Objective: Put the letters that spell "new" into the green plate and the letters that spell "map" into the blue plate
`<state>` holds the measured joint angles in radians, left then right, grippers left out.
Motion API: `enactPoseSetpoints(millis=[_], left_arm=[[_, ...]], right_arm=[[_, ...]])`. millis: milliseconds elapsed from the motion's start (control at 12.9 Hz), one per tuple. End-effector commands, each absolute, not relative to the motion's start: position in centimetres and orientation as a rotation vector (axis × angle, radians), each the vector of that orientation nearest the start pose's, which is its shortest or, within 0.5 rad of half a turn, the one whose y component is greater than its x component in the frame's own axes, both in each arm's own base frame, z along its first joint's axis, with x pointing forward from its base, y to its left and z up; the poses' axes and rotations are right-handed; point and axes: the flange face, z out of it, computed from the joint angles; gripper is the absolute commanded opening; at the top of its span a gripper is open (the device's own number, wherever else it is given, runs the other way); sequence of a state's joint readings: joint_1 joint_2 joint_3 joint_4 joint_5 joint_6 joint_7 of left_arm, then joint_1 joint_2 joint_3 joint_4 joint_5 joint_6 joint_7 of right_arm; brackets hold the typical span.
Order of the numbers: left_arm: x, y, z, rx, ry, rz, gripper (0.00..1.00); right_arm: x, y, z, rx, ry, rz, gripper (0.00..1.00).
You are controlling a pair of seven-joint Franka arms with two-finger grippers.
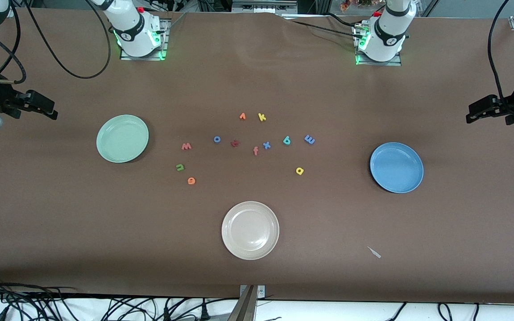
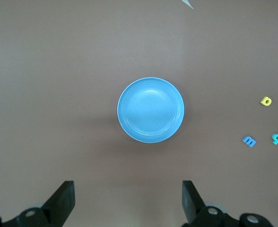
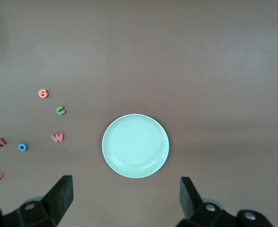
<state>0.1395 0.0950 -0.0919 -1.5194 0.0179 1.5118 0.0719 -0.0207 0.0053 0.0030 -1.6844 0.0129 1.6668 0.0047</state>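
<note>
The green plate lies toward the right arm's end of the table, the blue plate toward the left arm's end. Both hold nothing. Between them lie the salmon w, green n, orange e, blue m, teal p and yellow a. My right gripper hangs open over the table's end past the green plate. My left gripper hangs open past the blue plate.
A cream-white plate sits nearer the front camera. Among the letters lie a blue o, a dark red letter, an orange f, a blue x, an orange v and a yellow k. A white scrap lies near the front edge.
</note>
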Motion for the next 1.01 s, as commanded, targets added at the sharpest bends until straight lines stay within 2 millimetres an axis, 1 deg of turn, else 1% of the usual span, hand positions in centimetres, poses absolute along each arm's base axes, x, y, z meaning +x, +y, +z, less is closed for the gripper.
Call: enactPoseSetpoints(millis=[0, 310, 697, 929], left_arm=[[57.31, 3.27, 59.21, -3.140, 0.070, 0.147, 1.00], [57.32, 3.01, 59.14, -3.140, 0.077, 0.149, 1.00], [57.32, 2.84, 59.15, -3.140, 0.079, 0.149, 1.00], [57.32, 2.84, 59.15, -3.140, 0.079, 0.149, 1.00]], right_arm=[[55.75, -0.76, 58.31, -3.132, 0.035, 0.041, 1.00], [55.75, -0.76, 58.31, -3.132, 0.023, 0.041, 1.00], [56.36, -0.92, 57.48, -3.138, 0.020, 0.046, 1.00], [56.26, -0.82, 57.39, -3.136, 0.015, 0.060, 1.00]])
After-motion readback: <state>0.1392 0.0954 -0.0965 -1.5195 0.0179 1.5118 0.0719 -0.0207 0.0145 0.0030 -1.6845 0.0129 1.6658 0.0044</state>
